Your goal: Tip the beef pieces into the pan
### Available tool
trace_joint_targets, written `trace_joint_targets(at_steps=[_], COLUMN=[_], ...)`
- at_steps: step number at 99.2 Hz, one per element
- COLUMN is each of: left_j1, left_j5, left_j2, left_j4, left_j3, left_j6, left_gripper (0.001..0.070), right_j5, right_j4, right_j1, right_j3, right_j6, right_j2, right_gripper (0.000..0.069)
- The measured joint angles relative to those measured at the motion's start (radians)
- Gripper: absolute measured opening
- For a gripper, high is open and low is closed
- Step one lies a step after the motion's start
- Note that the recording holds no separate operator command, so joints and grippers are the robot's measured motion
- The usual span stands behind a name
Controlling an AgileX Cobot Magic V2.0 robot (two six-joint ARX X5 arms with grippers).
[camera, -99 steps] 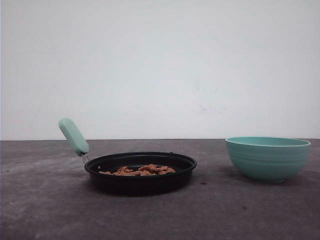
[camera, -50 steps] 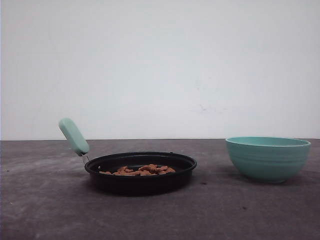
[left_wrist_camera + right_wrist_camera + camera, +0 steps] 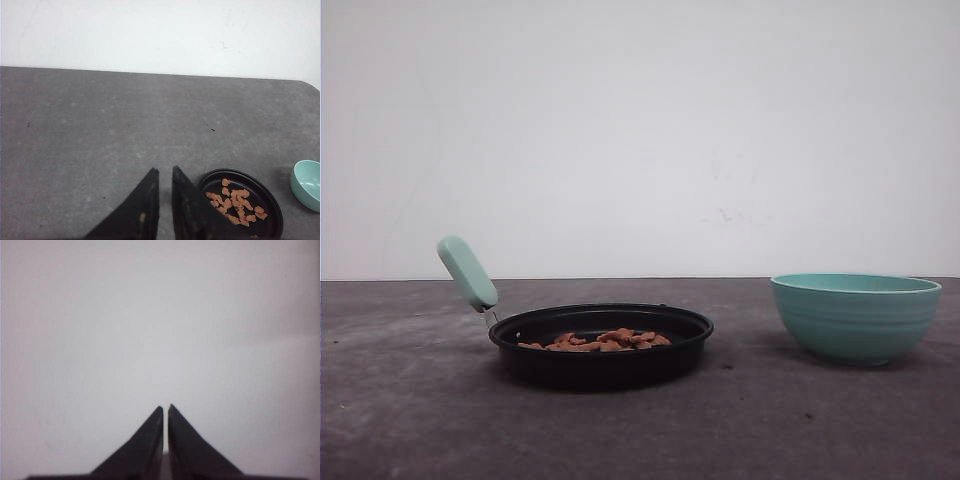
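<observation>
Beef pieces [image 3: 605,341] are sitting in the black pan [image 3: 601,358] w/ its mint handle [image 3: 467,272] angled up, on the gray table [image 3: 410,420]. Teal bowl [image 3: 856,316] sits well apart on the right. Left gripper [image 3: 164,171] up above the table, jaws nearly together, holding nothing. Right gripper [image 3: 165,408] faces a blank wall, jaws together too.

Bare test setup, lab-like — no kitchen fittings. Plain white wall [image 3: 640,130] behind a dark grey, scuffed matte table [image 3: 770,420]. On it just two props: a round shallow black frying pan [image 3: 601,345] and a teal ribbed bowl [image 3: 855,317] — well apart.
</observation>
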Motion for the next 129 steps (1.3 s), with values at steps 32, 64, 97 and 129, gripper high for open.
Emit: trace_joint_targets(at_steps=[32,64,97,129], left_j1=[0.000,0.000,0.000,0.000], left_j5=[0.000,0.000,0.000,0.000], left_j2=[0.000,0.000,-0.001,-0.001], left_j4=[0.000,0.000,-0.001,0.000], left_j3=[0.000,0.000,0.000,0.000], left_j6=[0.000,0.000,0.000,0.000], left_gripper=[0.0020,0.0020,0.0020,0.0020], right_j5=[-0.426,-0.475,-0.529,-0.504], right_j4=[-0.280,-0.134,-0.209,-0.234], right_j1=[-0.117,-0.206,-0.223,-0.183], right_j3=[-0.127,-0.424,-0.513,-0.513], right_j6=[-0.001,0.033,0.099,0.128], right_j2=[-0.003,-0.126,-0.170,-0.170], right_gripper=[0.0014,0.0014,0.0014,0.0014])
